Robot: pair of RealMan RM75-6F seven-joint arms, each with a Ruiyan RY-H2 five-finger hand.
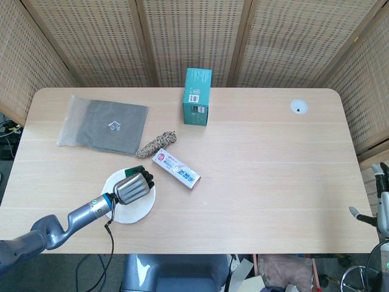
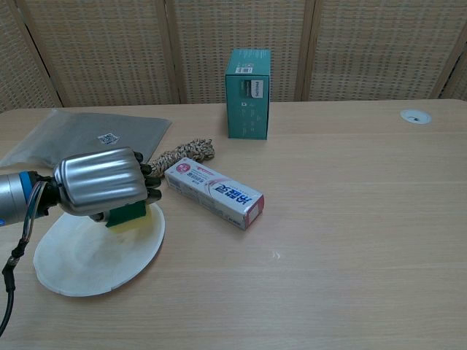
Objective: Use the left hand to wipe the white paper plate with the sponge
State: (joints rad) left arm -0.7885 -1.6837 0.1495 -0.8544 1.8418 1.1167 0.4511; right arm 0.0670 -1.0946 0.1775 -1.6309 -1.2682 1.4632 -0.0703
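Our left hand [image 2: 100, 184] has its fingers curled down around the sponge [image 2: 128, 216], gripping it, with the green and yellow block showing just under the knuckles. We hold the sponge against the far right part of the white paper plate [image 2: 80, 259], which lies flat on the table [image 2: 350, 240] near the left front edge. In the head view the hand [image 1: 132, 187] covers most of the plate's far half.

Just right of the plate lies a toothpaste box [image 2: 213, 192], angled, apart from the rim. Beyond the hand a coil of braided rope [image 2: 181, 154] rests on the table, close to the fingers. Farther left and back we see a grey cloth in a clear bag [image 2: 87, 137]. A teal box [image 2: 247, 93] stands upright at the far middle.

Our right hand [image 1: 380, 201] shows only at the right edge of the head view, off the table; we cannot tell how its fingers lie.
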